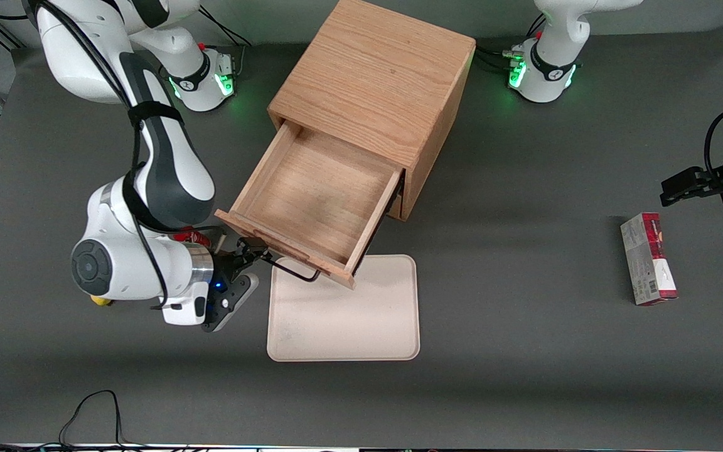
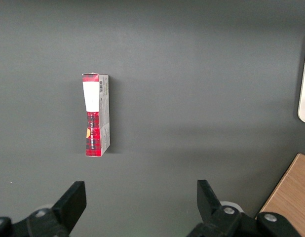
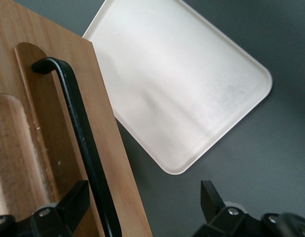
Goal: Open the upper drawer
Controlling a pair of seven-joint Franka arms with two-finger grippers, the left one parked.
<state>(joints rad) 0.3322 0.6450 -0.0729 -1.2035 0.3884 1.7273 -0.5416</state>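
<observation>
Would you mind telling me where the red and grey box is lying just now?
The red and grey box lies flat on the table toward the parked arm's end, apart from the cabinet and the cream tray.

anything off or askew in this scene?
Little stands out. The cabinet sits skewed to the table edges, so its upper drawer, pulled far out and empty, overhangs a corner of the cream tray. The gripper is open around the black handle.

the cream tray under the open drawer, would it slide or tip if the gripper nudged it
The cream tray lies flat and low-rimmed, so it would likely slide, not tip. It looks thin, probably light. The gripper, open, sits at the upper drawer handle.
</observation>
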